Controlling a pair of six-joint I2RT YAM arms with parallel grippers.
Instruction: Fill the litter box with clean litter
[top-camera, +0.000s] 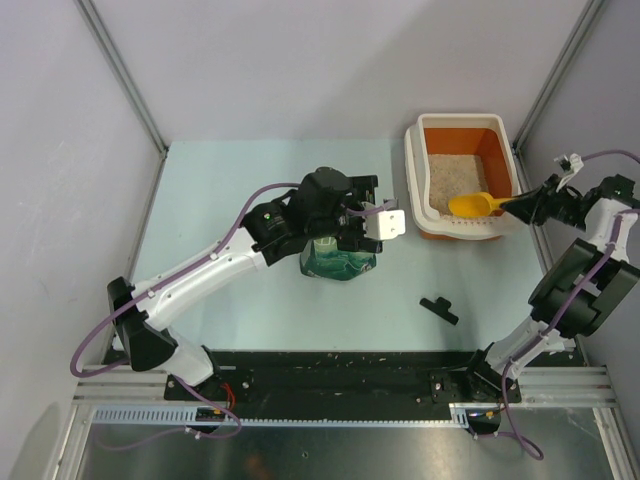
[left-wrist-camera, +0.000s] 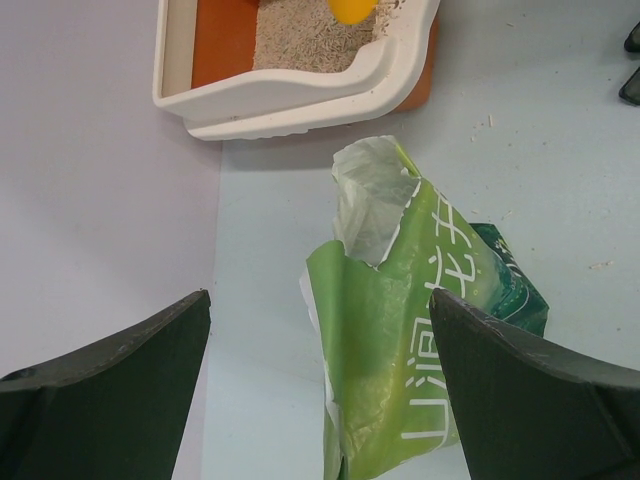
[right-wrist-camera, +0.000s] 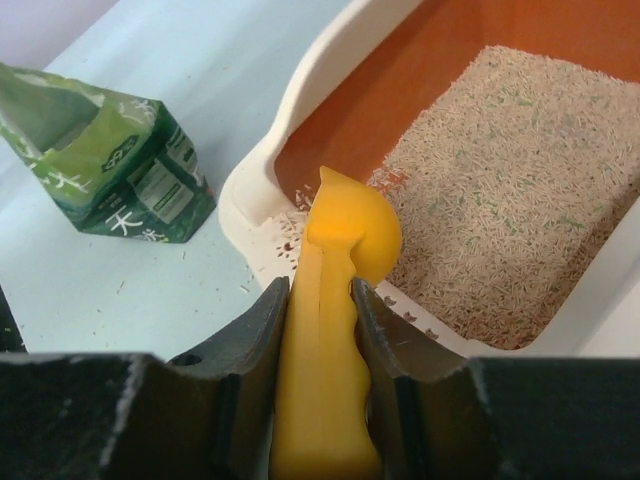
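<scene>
Nearest the bases, a small black piece (top-camera: 438, 309) is seen lying loose on the pale green surface (top-camera: 250, 300). Further out and left of centre, the left tool (left-wrist-camera: 318, 300) is held with its jaws spread wide and nothing gripped. A green printed pouch bag (left-wrist-camera: 400, 340) stands under the gap, its torn mouth open towards the far side; whether either jaw touches it cannot be told. At the right, the right tool (right-wrist-camera: 320, 290) is clamped on the handle of a yellow-orange plastic scoop (right-wrist-camera: 345, 235). The scoop's long axis runs from that tool leftwards, and its bowl is carried over the near white rim; whether anything lies in the bowl cannot be told. The rectangular plastic litter box with orange walls and a wide white rim (left-wrist-camera: 290, 95) sits at the far right, beneath the scoop and well apart from the bag. The right arm is judged much the nearer to it. Inside, pale beige clean litter (right-wrist-camera: 520, 170) covers the floor, while the orange walls stand bare above it, so the filling is judged partly done.
</scene>
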